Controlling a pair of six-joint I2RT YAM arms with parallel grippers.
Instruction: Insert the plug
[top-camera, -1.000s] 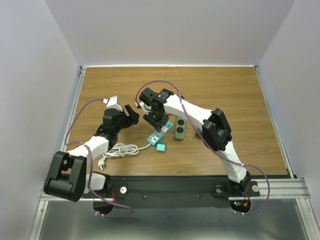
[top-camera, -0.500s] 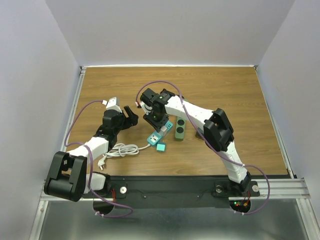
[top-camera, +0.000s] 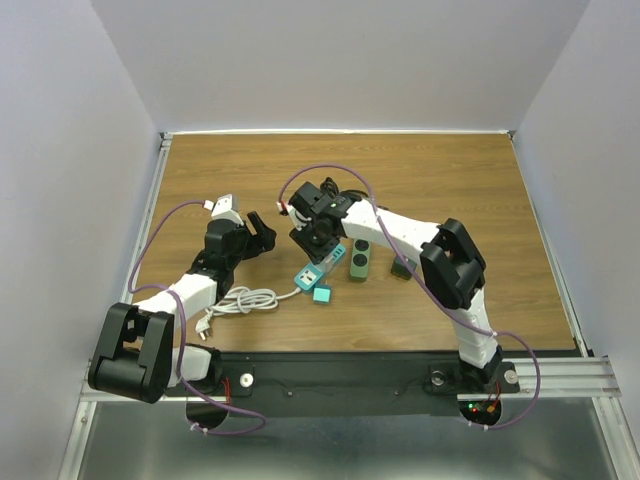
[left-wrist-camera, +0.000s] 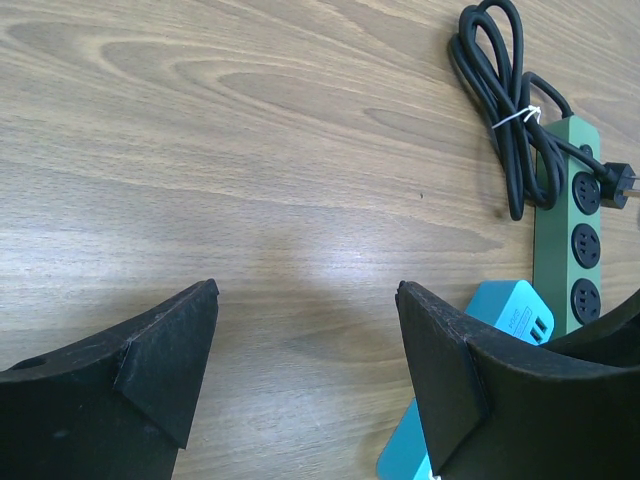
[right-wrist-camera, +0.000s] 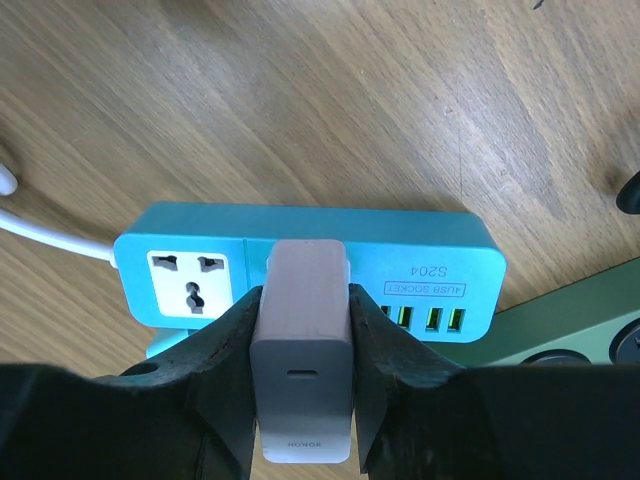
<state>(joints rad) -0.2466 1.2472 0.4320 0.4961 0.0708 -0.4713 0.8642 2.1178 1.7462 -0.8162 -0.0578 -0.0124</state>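
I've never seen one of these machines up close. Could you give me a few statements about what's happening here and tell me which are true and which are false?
1. The right gripper is clamped on a pale charger block. True.
2. The left gripper is open and empty. True.
3. The green strip has a white cord. False: the green power strip has a black cord, tied in a bundle.
4. The charger block is held over the green strip. False: it is over the middle of the blue power strip.
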